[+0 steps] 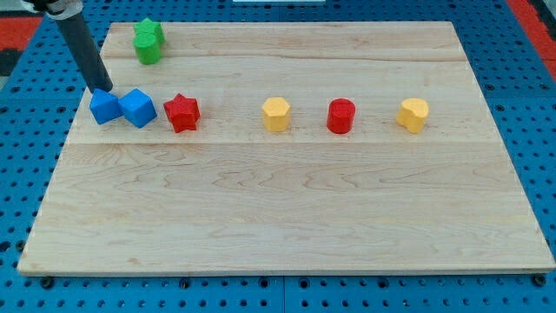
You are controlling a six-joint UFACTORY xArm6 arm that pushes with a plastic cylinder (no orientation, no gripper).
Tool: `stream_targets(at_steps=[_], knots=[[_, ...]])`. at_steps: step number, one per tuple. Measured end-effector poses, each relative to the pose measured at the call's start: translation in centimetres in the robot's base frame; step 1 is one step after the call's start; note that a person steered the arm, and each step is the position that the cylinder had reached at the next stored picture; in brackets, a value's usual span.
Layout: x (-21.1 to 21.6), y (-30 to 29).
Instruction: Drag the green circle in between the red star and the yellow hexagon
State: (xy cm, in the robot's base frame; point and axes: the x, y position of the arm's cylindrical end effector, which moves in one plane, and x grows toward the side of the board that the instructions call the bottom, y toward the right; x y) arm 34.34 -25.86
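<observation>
None of the task looks done yet. The green block (pixel 148 41), whose shape I cannot make out for sure, sits in the upper left of the frame, well apart from the row below it. The gap between the red star (pixel 182 112) and the nearer yellow hexagon (pixel 275 114) is unfilled. My tip (pixel 102 90) rests at the upper edge of the left blue block (pixel 105 107), which touches a second blue block (pixel 137 108). The tip is below and left of the green one. The arm carries no claw, only the rod, so nothing is grasped. The whole drag across the counter (pixel 287 217) remains.
</observation>
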Motion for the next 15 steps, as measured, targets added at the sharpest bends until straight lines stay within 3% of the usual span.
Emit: stream_targets(at_steps=[1,2,4,5,6,7,9,11,13,14,15], knots=[[-2.6,-3.9],[-7.0,-4.1],[-8.8,10.0],[-10.7,11.8],[-10.4,15.3],[-4.8,16.3],[-5.1,14.4],[-0.4,12.7],[2.2,17.0],[2.8,18.8],[-0.7,19.8]])
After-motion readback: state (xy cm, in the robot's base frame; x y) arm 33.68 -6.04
